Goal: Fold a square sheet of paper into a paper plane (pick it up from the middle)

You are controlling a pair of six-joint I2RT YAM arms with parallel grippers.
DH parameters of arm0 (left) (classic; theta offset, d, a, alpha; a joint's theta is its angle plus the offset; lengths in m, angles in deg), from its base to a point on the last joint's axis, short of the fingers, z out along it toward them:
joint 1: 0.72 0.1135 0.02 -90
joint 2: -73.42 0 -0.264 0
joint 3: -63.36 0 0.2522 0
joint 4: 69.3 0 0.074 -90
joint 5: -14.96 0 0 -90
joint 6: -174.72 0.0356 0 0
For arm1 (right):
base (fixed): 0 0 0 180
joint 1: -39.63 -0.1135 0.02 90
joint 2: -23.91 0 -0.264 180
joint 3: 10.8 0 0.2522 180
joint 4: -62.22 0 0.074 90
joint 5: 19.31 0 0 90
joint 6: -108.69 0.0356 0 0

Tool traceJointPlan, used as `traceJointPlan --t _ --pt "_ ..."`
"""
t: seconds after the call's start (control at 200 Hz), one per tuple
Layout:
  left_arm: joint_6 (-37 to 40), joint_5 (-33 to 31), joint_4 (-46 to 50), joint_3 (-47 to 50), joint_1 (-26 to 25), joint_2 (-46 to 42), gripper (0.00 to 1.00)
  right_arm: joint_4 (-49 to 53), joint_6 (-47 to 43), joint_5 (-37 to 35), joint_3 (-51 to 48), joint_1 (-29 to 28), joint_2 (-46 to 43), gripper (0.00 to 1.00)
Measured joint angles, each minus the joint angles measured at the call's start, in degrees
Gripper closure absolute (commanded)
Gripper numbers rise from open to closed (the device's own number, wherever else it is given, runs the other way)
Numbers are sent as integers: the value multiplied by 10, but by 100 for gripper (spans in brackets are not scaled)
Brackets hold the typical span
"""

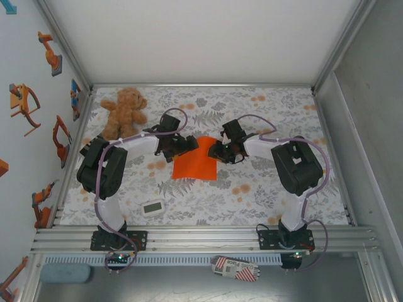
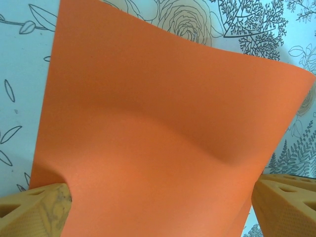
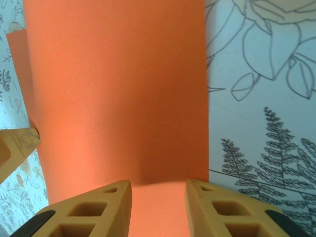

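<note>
Two grippers flank the square sheet of paper [image 1: 195, 165]. It lies approx. mid-table on the floral table cover [image 1: 264, 189], between the arms. The teddy bear [image 1: 124, 111] is near its far-left side; the white timer [image 1: 153, 207] sits apart, toward the near edge.

**Left gripper** [image 2: 160, 197]: jaws spread wide, nothing pinched. The sheet runs between the fingers [image 2: 34, 212] and buckles upward, w/ a soft hump and a dent across its middle. One finger touches the sheet at lower left.

**Right gripper** [image 3: 158, 190]: jaws apart w/ a moderate gap. Orange paper shows through the gap, so no pinch is made. Whether the tips press on the sheet can't be told.

**Status (est.):** early stage. No sharp crease is visible and there is no dart shape yet.

**Failure modes (est.):**
1. Stray crease. Cause: jaws closing on the hump instead of on a flat, aligned fold. Thin paper likely takes a set at once.
2. Skewed fold. Cause: one arm pushing harder than the other, so the sheet rotates on the cover and its edges no longer meet.
3. Slip-out. Cause: a pinch too near the edge. The sheet is limp and would likely slide free on lift.
4. Finger clash. Cause: both grippers sit close together over a small sheet, leaving little clearance.
</note>
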Motion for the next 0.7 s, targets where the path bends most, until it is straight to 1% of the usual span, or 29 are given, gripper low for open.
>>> traceJointPlan --t 0.23,0.551,0.701 --pt "-2 5 -31 24 5 -12 4 -4 -4 10 24 -9 21 66" --pt "-2 6 -38 30 7 -14 6 -14 -3 28 45 -32 41 66" --pt "2 7 -38 30 7 -14 2 -20 1 32 45 -34 43 66"
